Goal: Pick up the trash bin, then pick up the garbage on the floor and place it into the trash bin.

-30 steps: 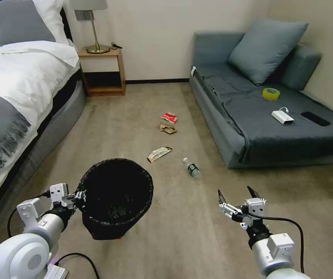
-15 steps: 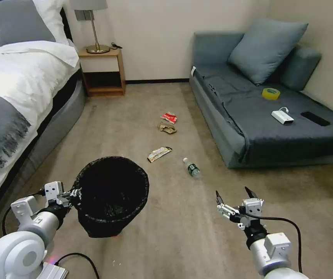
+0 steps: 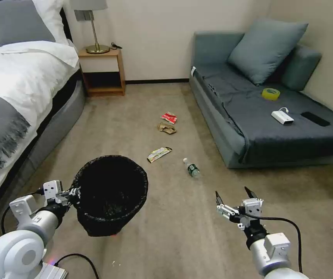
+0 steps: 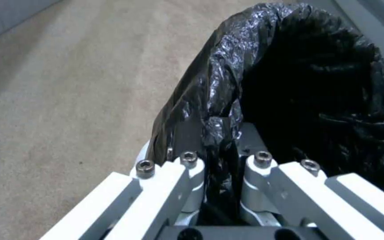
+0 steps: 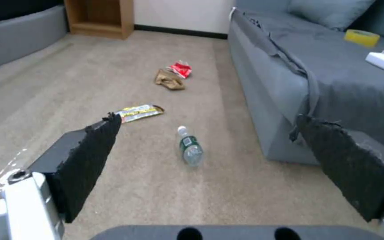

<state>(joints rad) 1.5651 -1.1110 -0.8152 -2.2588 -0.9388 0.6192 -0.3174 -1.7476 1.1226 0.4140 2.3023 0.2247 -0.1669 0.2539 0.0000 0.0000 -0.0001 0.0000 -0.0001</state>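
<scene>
Head view, left end effector: you had it clamped on the near-left rim of the trash bin, at about 9 o'clock on the bin's mouth.
Head view, trash bin: it sat at your 11 o'clock, upright and slightly tilted, black bag liner over the rim; you cannot tell whether its base touched the floor.
Head view, right end effector: you held it low at 1 o'clock, fingers spread wide, gripping nothing.
Head view, garbage: the clear bottle lay on the floor at 12 o'clock beyond the right end effector; the gold-and-white wrapper lay just left of it; the crumpled brown paper and the red-and-white packet lay farther off, touching or nearly so.
Head view, sofa: it stood at 2 o'clock, carrying a yellow tape roll and a white power bank.
Left wrist view: your left end effector pinched the bagged rim of the trash bin between its fingers.
Right wrist view: your right end effector stood wide open, with the bottle on the floor between the black pads, well ahead of them; the wrapper, brown paper and red packet lay beyond.
</scene>
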